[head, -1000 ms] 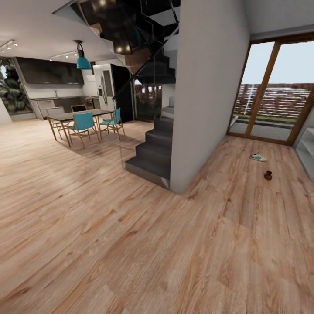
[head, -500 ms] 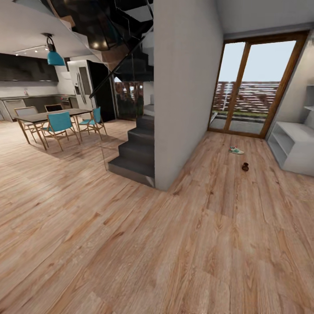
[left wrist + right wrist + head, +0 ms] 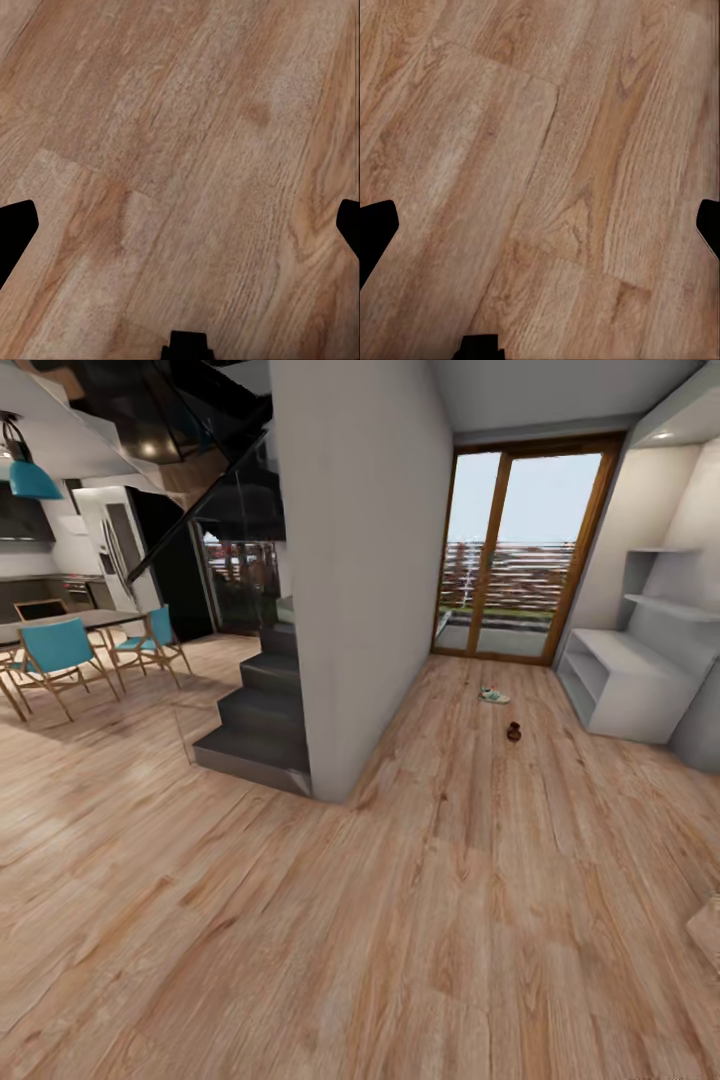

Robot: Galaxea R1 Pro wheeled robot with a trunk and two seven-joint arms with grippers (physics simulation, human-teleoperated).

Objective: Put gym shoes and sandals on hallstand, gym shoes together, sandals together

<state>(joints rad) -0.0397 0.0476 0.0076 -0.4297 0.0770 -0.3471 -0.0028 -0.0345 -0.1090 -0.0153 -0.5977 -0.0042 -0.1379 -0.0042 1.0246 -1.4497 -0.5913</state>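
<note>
Far down the corridor floor (image 3: 470, 880), one cream-white gym shoe (image 3: 494, 696) with green stripes lies near the glass door. A small dark brown sandal (image 3: 514, 732) rests a little nearer to me, to the shoe's right. The pale grey hallstand (image 3: 622, 682) stands against the right wall, with stepped wall shelves (image 3: 672, 605) above its bench. The other shoe and the other sandal are out of view. My left gripper (image 3: 180, 225) hangs over bare planks with its fingers (image 3: 16, 229) wide apart. My right gripper (image 3: 540, 225) is open the same way over the floor (image 3: 547, 172), holding nothing.
A thick white wall (image 3: 365, 560) and a dark staircase (image 3: 260, 710) stand left of the corridor. A dining table with teal chairs (image 3: 60, 650) sits at the far left. The glass door (image 3: 520, 550) closes the corridor's end. A tan corner (image 3: 706, 932) pokes in at lower right.
The whole head view has swung to the right, so the camera moved. The hallstand now shows in full and the dining area has slid toward the left edge. Shoe and sandal lie still.
</note>
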